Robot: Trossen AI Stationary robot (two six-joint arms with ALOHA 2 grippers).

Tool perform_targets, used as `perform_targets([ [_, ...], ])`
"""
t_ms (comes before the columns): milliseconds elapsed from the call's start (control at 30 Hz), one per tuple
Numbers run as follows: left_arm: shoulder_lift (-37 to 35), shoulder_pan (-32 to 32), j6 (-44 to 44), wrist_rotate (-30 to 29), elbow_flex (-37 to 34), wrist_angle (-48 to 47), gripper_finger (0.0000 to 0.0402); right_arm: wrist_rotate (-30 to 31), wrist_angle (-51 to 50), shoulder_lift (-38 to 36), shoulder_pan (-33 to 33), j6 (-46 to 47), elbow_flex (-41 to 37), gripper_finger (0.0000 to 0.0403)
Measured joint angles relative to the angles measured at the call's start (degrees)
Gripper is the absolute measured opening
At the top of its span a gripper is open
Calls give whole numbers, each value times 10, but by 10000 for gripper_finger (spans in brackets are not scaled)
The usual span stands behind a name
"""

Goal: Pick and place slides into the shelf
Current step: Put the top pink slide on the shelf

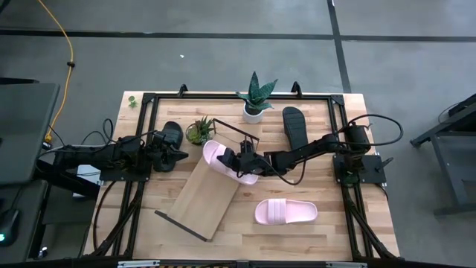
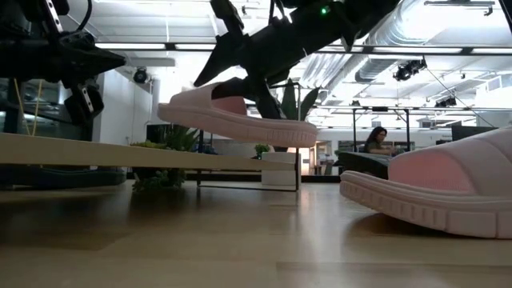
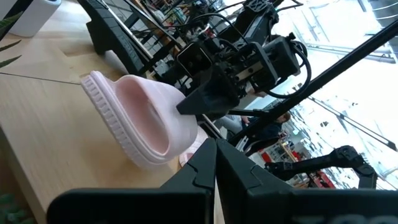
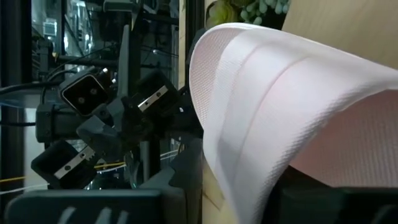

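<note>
Fingers first: the right gripper (image 1: 242,165) pinches the strap of a pale pink slide (image 1: 220,158), while the left gripper (image 1: 177,154) has its fingers pressed together with nothing between them.

High view: the right arm reaches from the right edge toward the middle of the frame, carrying the held slide over the upper end of the shelf (image 1: 202,199), which lies slanted at centre, bottom left to upper middle. The left gripper waits at left of centre, beside a black slide (image 1: 169,135). A second black slide (image 1: 293,125) lies right of centre near the top, and a second pink slide (image 1: 285,211) lies on the tabletop at lower right of centre.

Low view: the held pink slide (image 2: 240,116) hangs clear above the shelf board (image 2: 144,157), tilted, not touching it. The other pink slide (image 2: 440,188) fills the lower right.

Left wrist view: the closed fingertips (image 3: 214,165) point at the carried slide (image 3: 140,121) and the right gripper (image 3: 208,102).

Right wrist view: the pink strap (image 4: 286,99) fills much of the right half of the frame.

The step in hand looks like placing this first slide; next it likely needs lowering flat onto the board, then release.
</note>
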Motion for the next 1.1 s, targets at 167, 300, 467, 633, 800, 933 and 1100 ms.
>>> perform_targets([
  [167, 0, 0, -6, 0, 0, 0, 1, -6, -6, 0, -1, 1, 0, 98],
  [300, 0, 0, -7, -4, 0, 0, 1, -10, -4, 0, -1, 0, 0, 98],
  [467, 29, 0, -27, -10, 0, -1, 6, -20, 1, 0, -1, -9, 0, 99],
  [633, 76, 0, -37, -8, 0, -1, 55, -15, 0, 0, -1, -10, 0, 99],
  [800, 90, 0, -66, -1, 0, 0, 110, -18, -5, 0, -1, 0, 0, 99],
  [933, 90, 0, -68, -2, 0, 0, 136, -18, -15, 0, -1, 15, 0, 99],
  [1100, 90, 0, -68, 0, 0, 0, 144, -17, -22, 0, -1, 31, 0, 99],
])
